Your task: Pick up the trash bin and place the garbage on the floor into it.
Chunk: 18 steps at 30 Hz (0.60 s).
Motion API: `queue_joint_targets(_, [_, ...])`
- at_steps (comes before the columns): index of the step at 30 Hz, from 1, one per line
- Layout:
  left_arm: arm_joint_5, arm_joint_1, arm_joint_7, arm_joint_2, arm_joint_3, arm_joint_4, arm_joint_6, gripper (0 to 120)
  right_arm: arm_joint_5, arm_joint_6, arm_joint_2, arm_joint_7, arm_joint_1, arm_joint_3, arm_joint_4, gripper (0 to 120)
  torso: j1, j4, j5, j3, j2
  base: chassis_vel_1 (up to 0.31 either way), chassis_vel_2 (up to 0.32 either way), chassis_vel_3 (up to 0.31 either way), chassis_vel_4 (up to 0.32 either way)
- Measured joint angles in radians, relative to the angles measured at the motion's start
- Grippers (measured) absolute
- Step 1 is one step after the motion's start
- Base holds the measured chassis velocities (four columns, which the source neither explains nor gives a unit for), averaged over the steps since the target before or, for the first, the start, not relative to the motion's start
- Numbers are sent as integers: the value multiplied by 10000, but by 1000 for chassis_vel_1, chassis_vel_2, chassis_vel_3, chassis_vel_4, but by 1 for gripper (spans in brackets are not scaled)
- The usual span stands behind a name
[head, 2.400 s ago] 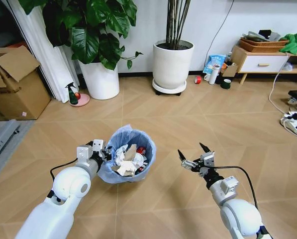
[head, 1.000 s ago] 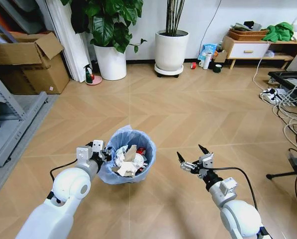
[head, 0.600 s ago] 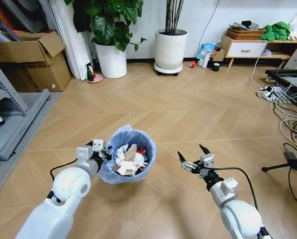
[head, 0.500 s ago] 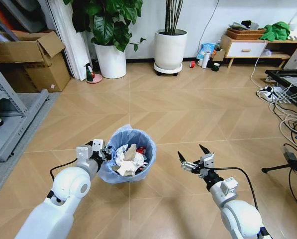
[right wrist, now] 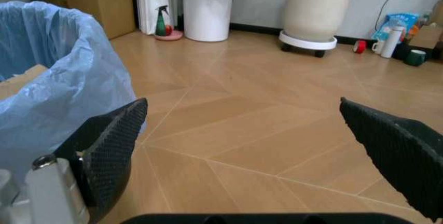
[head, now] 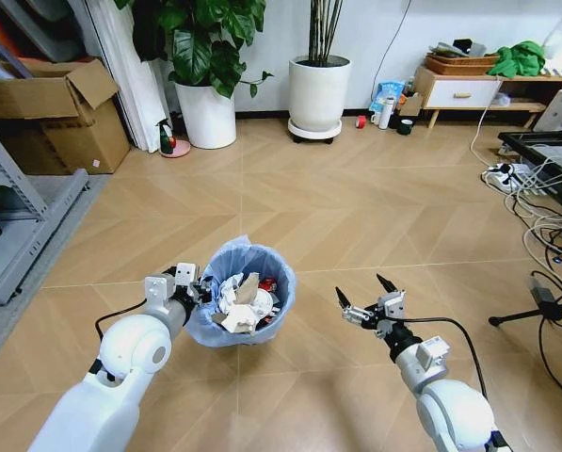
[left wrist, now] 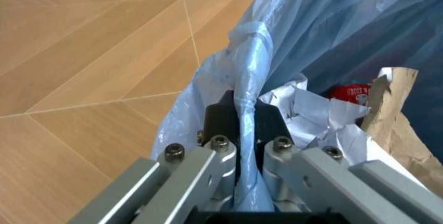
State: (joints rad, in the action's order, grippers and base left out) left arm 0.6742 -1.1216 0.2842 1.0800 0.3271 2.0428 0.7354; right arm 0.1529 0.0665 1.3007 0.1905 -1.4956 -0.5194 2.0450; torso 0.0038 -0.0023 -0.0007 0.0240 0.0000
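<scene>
The trash bin (head: 241, 293), lined with a crinkly blue bag, sits low and centre in the head view, packed with garbage (head: 240, 303): crumpled white paper, a brown scrap and a bit of red wrapper. At its nine o'clock edge the left gripper (head: 194, 291) is clenched on the rim; the left wrist view shows its fingers (left wrist: 221, 125) pinching the bag-covered edge, with the garbage just inside. At the bin's three o'clock, apart from it, the right gripper (head: 364, 294) hovers over the floor (head: 356, 207) with its jaws spread wide and nothing between them. Farther out, at twelve o'clock, two white plant pots (head: 315, 92) stand by the wall, and a cardboard box (head: 55, 113) sits at ten o'clock.
</scene>
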Motion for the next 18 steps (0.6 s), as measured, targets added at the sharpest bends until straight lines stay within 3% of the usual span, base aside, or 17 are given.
queue_joint_targets(18, [-6,-1,-4,0,6,-5,0,0,-5,-4,2,2,5,4,-12,100,0,0,0,0,0,-23,-18,25,22])
